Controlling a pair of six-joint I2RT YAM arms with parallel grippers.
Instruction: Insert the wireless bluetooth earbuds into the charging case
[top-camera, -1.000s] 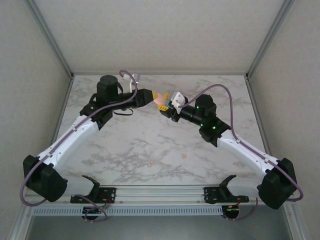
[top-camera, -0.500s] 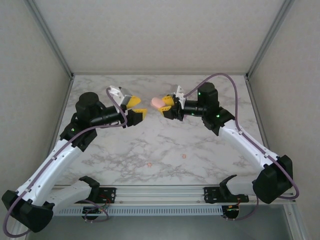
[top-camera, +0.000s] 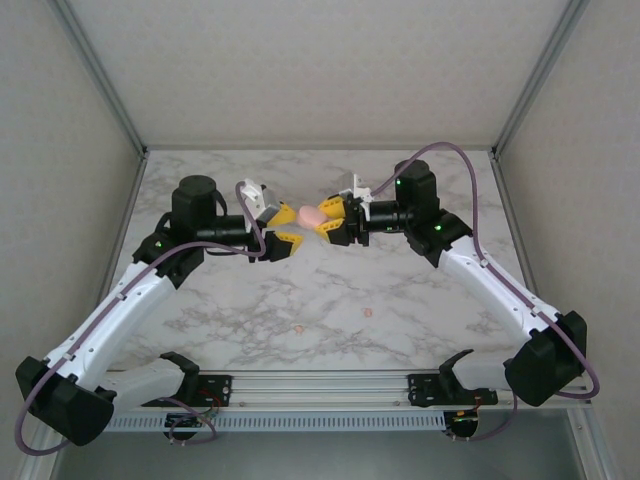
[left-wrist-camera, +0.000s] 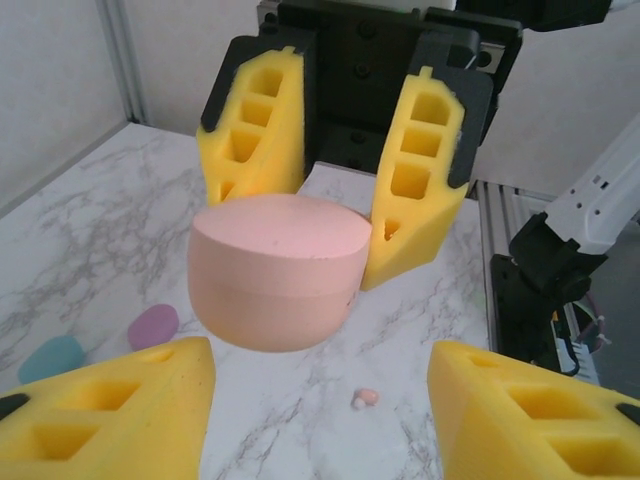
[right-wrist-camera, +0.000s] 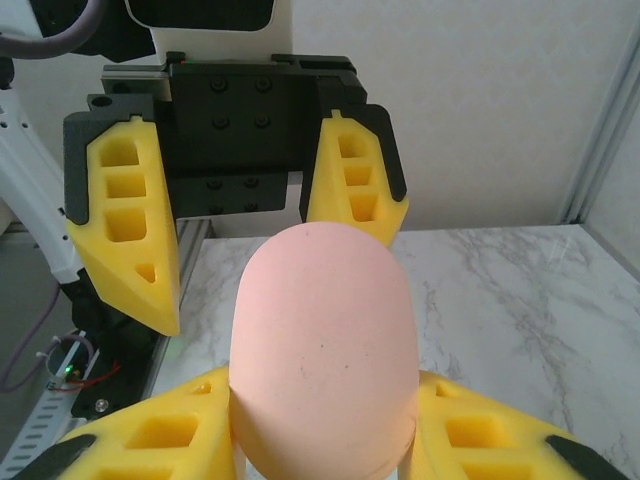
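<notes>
My right gripper (top-camera: 330, 218) is shut on a closed orange-pink oval charging case (top-camera: 311, 215) and holds it above the far middle of the table. In the right wrist view the case (right-wrist-camera: 325, 350) sits between my right gripper (right-wrist-camera: 325, 410) pads. My left gripper (top-camera: 283, 229) faces it from the left, open, its tips just short of the case. In the left wrist view the case (left-wrist-camera: 275, 270) hangs beyond the open left gripper (left-wrist-camera: 320, 420). Two orange-pink earbuds (top-camera: 298, 328) (top-camera: 367, 312) lie on the near table. One earbud (left-wrist-camera: 365, 398) lies below the case.
A purple oval case (left-wrist-camera: 152, 326) and a teal oval case (left-wrist-camera: 50, 358) lie on the marble table (top-camera: 430, 300) beyond the grippers. Metal frame posts (top-camera: 515, 110) and grey walls close in the back and sides.
The left gripper let go of the case, opened and drew back, then came in towards it again. The right gripper carried the case slightly left and levelled out.
</notes>
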